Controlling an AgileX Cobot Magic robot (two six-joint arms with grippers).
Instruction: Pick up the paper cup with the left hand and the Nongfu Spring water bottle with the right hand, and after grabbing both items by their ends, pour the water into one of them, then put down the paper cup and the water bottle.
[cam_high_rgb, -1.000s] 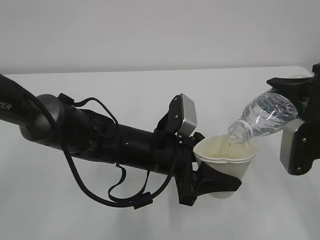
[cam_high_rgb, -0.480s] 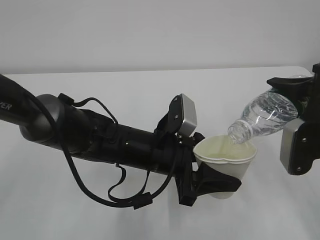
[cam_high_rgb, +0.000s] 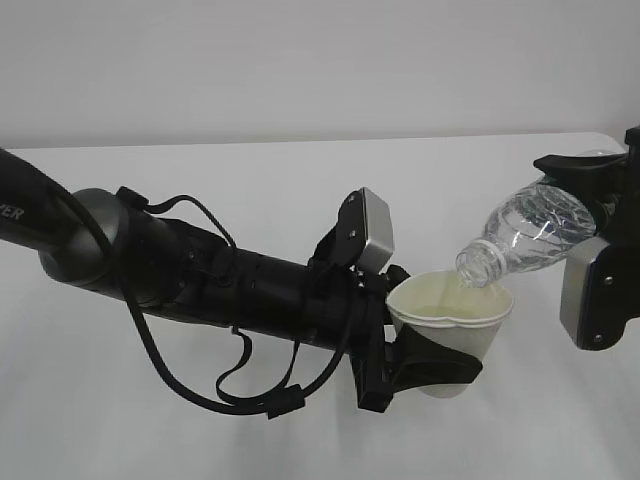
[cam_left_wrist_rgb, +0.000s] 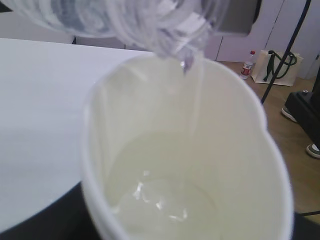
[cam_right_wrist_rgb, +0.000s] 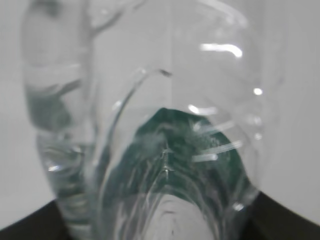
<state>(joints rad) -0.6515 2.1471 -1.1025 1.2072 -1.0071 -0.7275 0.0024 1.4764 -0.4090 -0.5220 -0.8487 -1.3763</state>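
The left gripper (cam_high_rgb: 425, 362) is partly closed round the lower wall of the cup (cam_high_rgb: 452, 322), holding it upright above the table (cam_high_rgb: 250, 180), right of centre. The right gripper (cam_high_rgb: 600, 210), at the far right, is clamped on the base end of the bottle (cam_high_rgb: 530, 232), which tilts neck-down to the left, its mouth just over the cup's right rim. A thin thread of water (cam_left_wrist_rgb: 192, 95) runs down the inside wall to a shallow pool at the bottom.

The cup is light, thin paper: its rim already looks squeezed out of round, so a harder pinch would likely buckle it, and it grows heavier as it fills. A low grip seems wise. The bottle is soft, ribbed plastic, probably slippery where wet and lighter as it empties; the ribbed base gives the surest purchase.
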